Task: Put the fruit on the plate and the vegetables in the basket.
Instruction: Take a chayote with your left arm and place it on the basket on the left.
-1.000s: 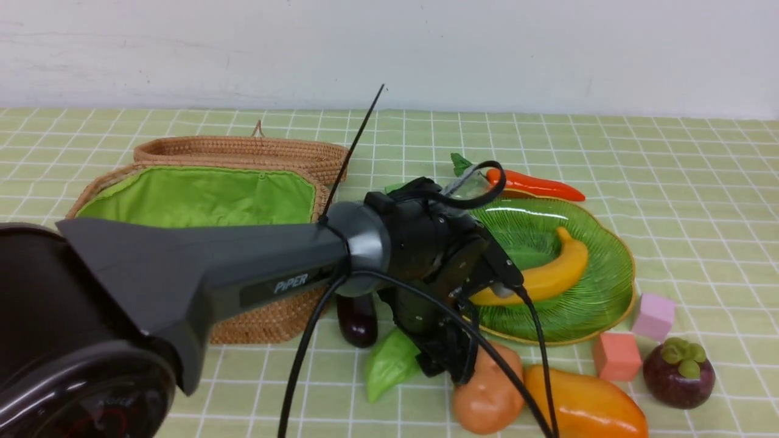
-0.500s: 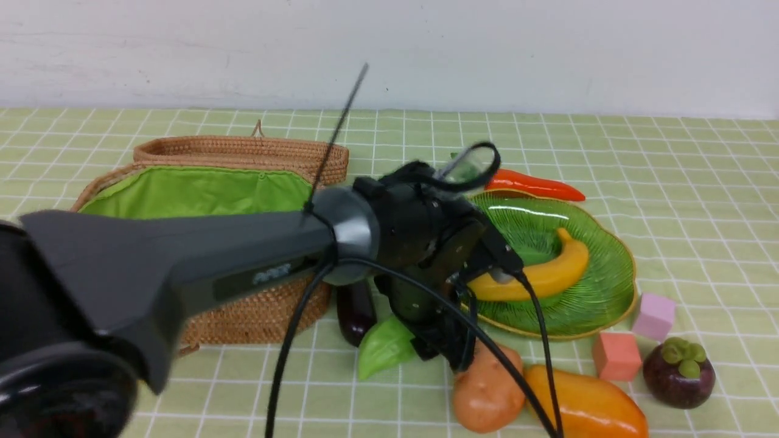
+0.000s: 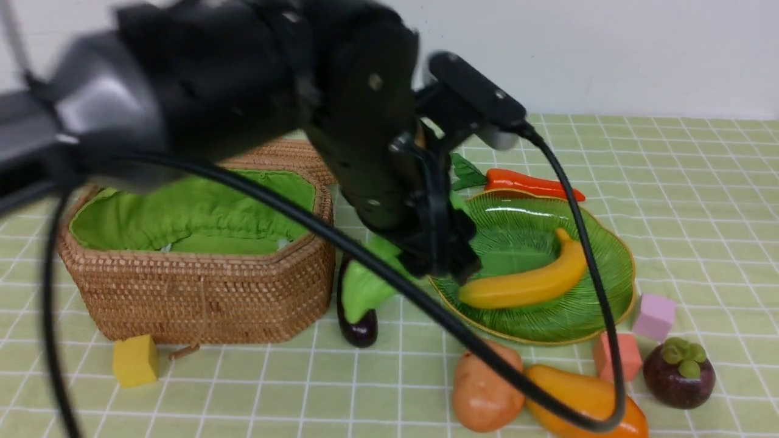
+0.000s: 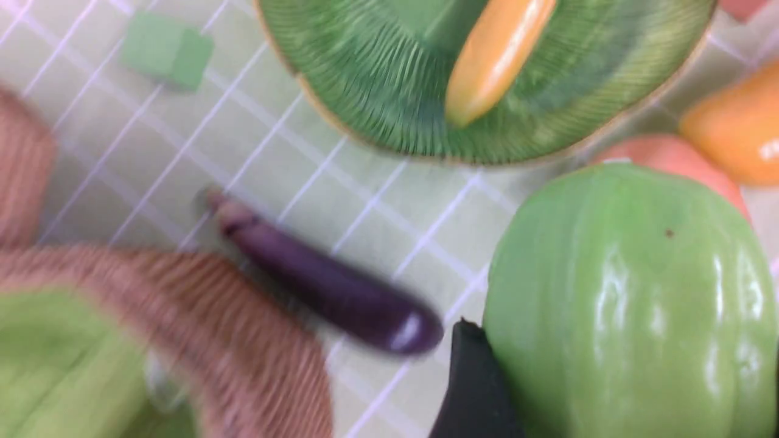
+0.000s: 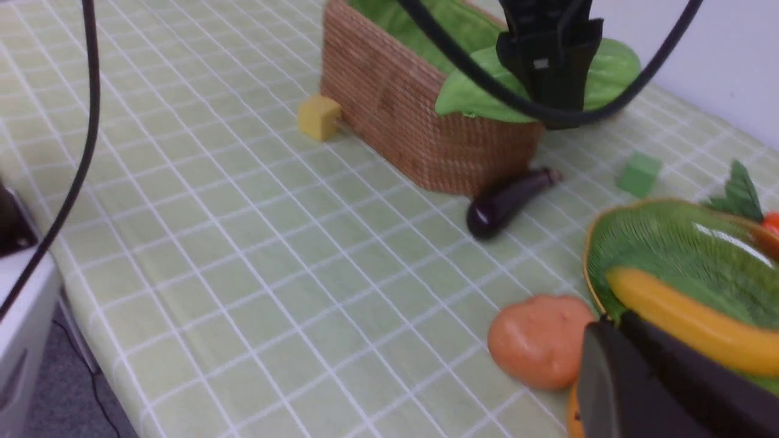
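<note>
The light green lettuce point(image 3: 365, 286) hangs clear of the worktop point(image 3: 700, 182), clamped in the left gripper point(image 3: 438, 261). In the left wrist view one dark finger point(image 4: 475, 389) presses against its glossy side. It is up in the air just to the right of the basket point(image 3: 201, 292), between the basket's right end and the plate point(image 3: 584, 310).

Directly below the lettuce, the dark purple eggplant point(image 3: 358, 322) lies on the checked cloth beside the basket's right corner. I cannot tell if it touches the wicker. Nothing shows inside the basket but its green lining.

The banana point(image 3: 529, 280) lies in the plate. The carrot point(image 3: 529, 184) rests on the cloth at the plate's far edge.

In front of the plate, the potato point(image 3: 484, 392) and the mango point(image 3: 578, 389) lie side by side. The mangosteen point(image 3: 678, 374) stands further right.

A salmon cube point(image 3: 630, 359) and a pink cube point(image 3: 654, 316) sit between the mangosteen and the plate's right rim. A yellow cube point(image 3: 135, 360) sits against the basket's front left. A green cube point(image 5: 638, 174) lies on the cloth beyond the eggplant.

The right gripper point(image 5: 608, 347) is high up, clear of the potato and the near edge of the plate. Its jaws are together and hold nothing.
</note>
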